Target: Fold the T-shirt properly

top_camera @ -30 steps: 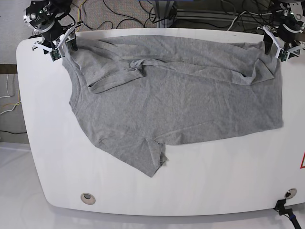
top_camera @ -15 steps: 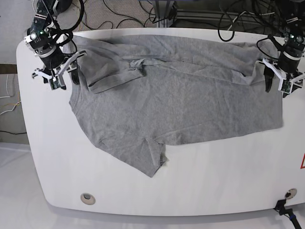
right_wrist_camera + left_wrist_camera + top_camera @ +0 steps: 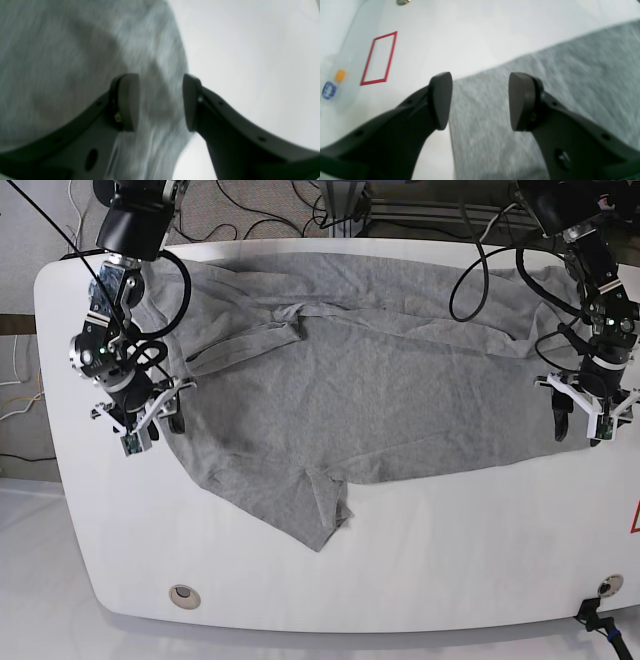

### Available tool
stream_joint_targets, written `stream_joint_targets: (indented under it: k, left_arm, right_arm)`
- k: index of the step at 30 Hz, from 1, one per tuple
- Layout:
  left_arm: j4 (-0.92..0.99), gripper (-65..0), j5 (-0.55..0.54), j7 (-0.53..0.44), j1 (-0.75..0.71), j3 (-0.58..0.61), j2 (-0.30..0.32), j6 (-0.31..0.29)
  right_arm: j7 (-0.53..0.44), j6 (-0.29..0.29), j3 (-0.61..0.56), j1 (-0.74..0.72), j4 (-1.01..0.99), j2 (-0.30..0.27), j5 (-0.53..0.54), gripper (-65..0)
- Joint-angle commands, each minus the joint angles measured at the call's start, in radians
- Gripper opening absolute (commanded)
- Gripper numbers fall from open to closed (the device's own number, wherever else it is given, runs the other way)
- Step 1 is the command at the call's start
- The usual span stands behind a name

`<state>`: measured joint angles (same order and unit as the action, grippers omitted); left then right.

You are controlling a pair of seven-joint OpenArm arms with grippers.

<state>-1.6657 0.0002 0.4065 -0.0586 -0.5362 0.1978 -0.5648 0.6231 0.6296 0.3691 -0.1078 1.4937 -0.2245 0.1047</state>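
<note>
I've brought both empty, parted grippers, left [image 3: 480,102] and right [image 3: 160,102], down over the grey cotton T-shirt [image 3: 370,410] on the white surface [image 3: 480,550], probably for another fold.

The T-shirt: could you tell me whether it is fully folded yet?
Not fully folded: the T-shirt lies broadly spread, only its far edge turned over.

A white table [image 3: 400,560] carries the grey T-shirt [image 3: 340,400].
</note>
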Motion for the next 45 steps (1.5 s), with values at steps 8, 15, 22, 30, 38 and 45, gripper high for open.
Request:
stream_joint_targets:
  k: [8, 15, 22, 30, 38, 45]
  left_arm:
    - [0.14, -31.3, -0.015, -0.027, 0.116, -0.003, 0.03, 0.001]
    - [0.318, -31.3, -0.016, -0.03, 0.21, -0.003, 0.101, 0.001]
    - [0.536, -31.3, -0.018, -0.146, 0.257, 0.003, 0.168, -0.002]
    - [0.674, -31.3, -0.019, -0.195, 0.311, -0.003, 0.213, -0.004]
    - [0.686, -31.3, -0.019, -0.214, 0.325, -0.003, 0.234, -0.004]
    - [0.688, -31.3, -0.019, -0.214, 0.325, -0.006, 0.236, 0.001]
  right_arm:
    - [-0.039, 0.002, 0.001, -0.247, -0.298, -0.017, 0.007, -37.8]
    - [-0.13, 0.0, 0.0, -0.341, -0.476, -0.017, -0.058, -37.8]
    - [-0.185, 0.002, 0.001, -0.401, -0.626, -0.019, -0.07, -37.7]
    - [-0.266, 0.002, 0.001, -0.419, -0.763, -0.046, -0.07, -37.7]
    - [-0.276, 0.009, 0.001, -0.399, -0.792, -0.045, -0.069, -37.7]
    - [-0.257, 0.043, 0.001, -0.379, -0.789, -0.006, -0.067, -37.7]
